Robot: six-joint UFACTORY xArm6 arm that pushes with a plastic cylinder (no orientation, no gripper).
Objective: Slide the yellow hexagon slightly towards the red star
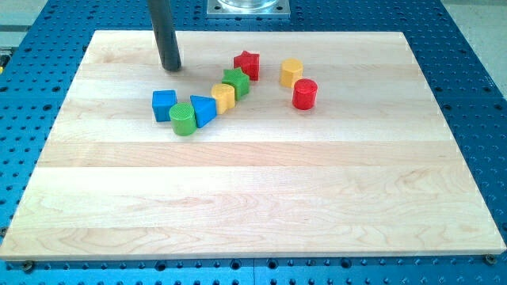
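The yellow hexagon (291, 72) sits near the view's top, right of centre. The red star (247, 64) lies a short way to its left, with a gap between them. My tip (171, 68) rests on the board (253, 198) well to the left of the red star, above the blue cube (164, 104). It touches no block.
A green star (235, 81), another yellow block (223, 97), a blue triangle (203, 110) and a green cylinder (182, 119) run in a diagonal chain from the red star down to the left. A red cylinder (305, 93) stands just below and right of the hexagon.
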